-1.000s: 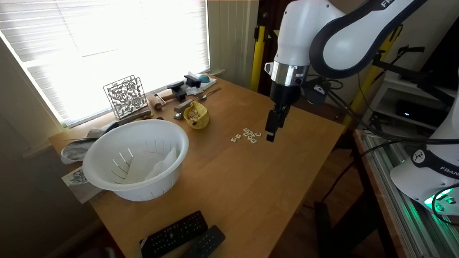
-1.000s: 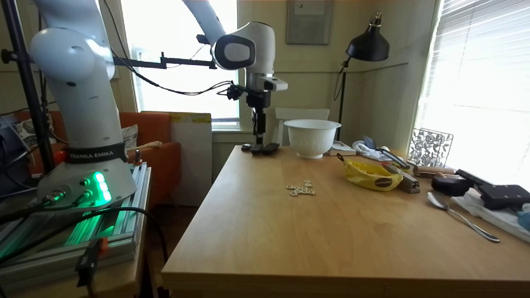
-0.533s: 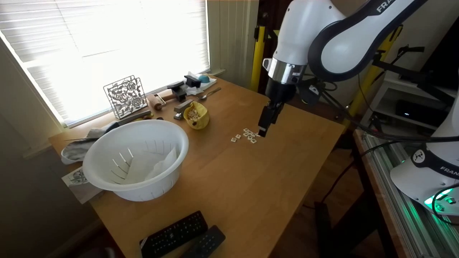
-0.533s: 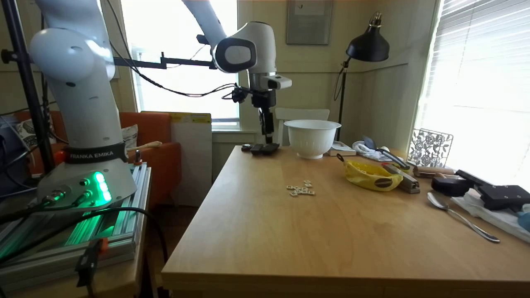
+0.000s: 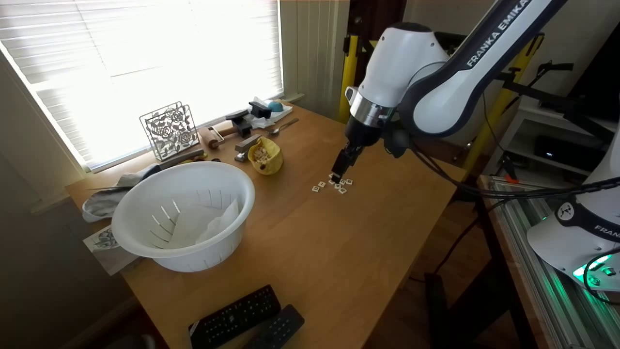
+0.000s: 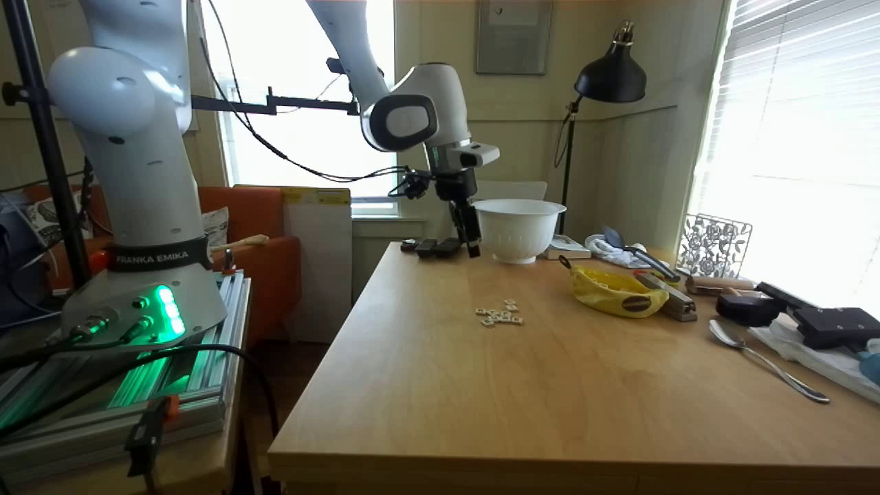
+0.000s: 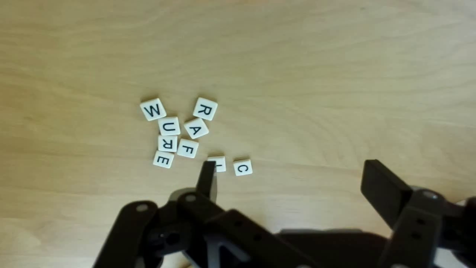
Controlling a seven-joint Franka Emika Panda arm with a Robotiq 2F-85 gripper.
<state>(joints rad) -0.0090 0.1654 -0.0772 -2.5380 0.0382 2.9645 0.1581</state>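
Wrist view: gripper (image 7: pixel 290 169) comes in at the bottom edge, jaws wide apart, grained pale wood table (image 7: pixel 297 193) showing between. The tiles (image 7: pixel 187 148) lie up and left of it, loosely clustered; rightmost is C, and the one beside it is partly hidden behind a fingertip (image 7: pixel 205 180). In both exterior views the gripper hangs in the air over the table, near the tiles but not touching them. They are small flat squares, off-white, with dark capitals: W, U, R, E, R, A, F, C readable; letter on the hidden one unclear. Pouch (image 6: pixel 598 295) is yellow, banana-shaped, soft, open on top with pale pieces (image 5: pixel 260 156) inside; dark oval label (image 6: pixel 636 302) too small to read. Bowl (image 5: pixel 203 257): white plastic, round, slits through its wall. Remotes (image 5: pixel 237 317): black, oblong, buttoned. Rack (image 5: pixel 167 131): metal openwork, roses. Spoon (image 6: pixel 770 365): shiny metal. Arm (image 5: pixel 438 104): glossy white with dark trim, "FRANKA EMIKA" printed along it; same name on the base (image 6: pixel 113 295), green lights (image 6: pixel 170 313) below.
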